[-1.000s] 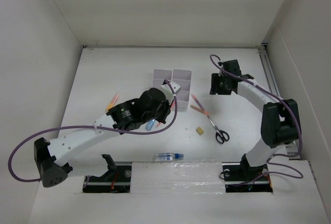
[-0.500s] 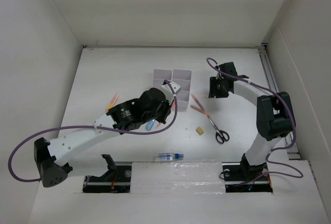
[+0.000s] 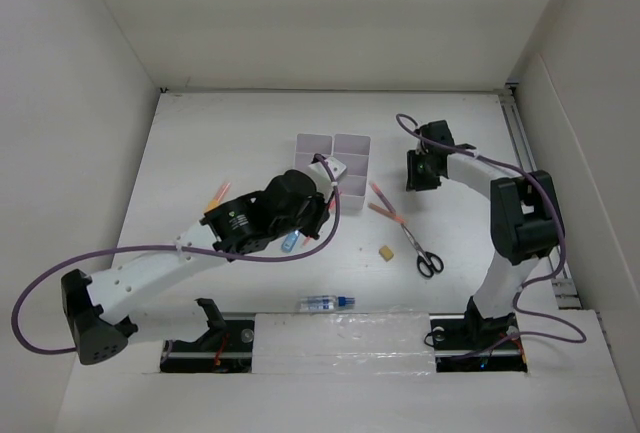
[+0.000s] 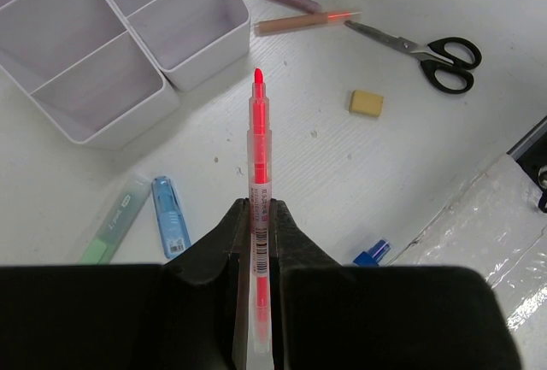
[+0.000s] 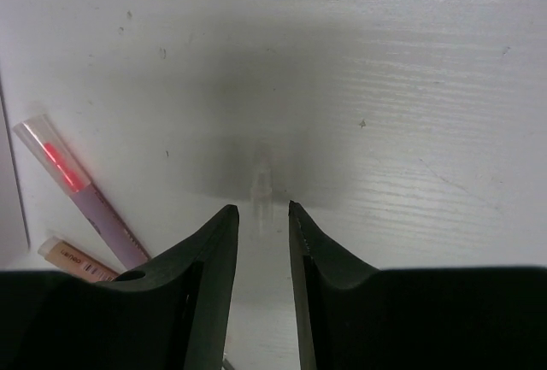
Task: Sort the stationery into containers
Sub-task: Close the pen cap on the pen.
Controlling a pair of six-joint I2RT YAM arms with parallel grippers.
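My left gripper (image 3: 322, 213) (image 4: 258, 203) is shut on a thin orange-red pen (image 4: 258, 131) and holds it above the table, just in front of the white organizer (image 3: 334, 145) (image 4: 102, 124). The arm hides part of the organizer. A blue tube (image 4: 169, 214) and a green marker (image 4: 115, 220) lie below it. Two pens (image 3: 385, 203) (image 4: 299, 21), black-handled scissors (image 3: 424, 251) (image 4: 423, 45) and a tan eraser (image 3: 384, 251) (image 4: 366, 102) lie to the right. My right gripper (image 3: 418, 178) (image 5: 259, 212) hovers low beside those pens (image 5: 81, 186), jaws slightly apart and empty.
A clear blue-capped bottle (image 3: 328, 302) (image 4: 372, 253) lies near the front edge. Two more orange pens (image 3: 218, 195) lie left of my left arm. White walls close the table on three sides. A rail (image 3: 524, 153) runs along the right edge.
My right gripper has moved a little down toward the table. My left arm has barely moved and still holds the pen.
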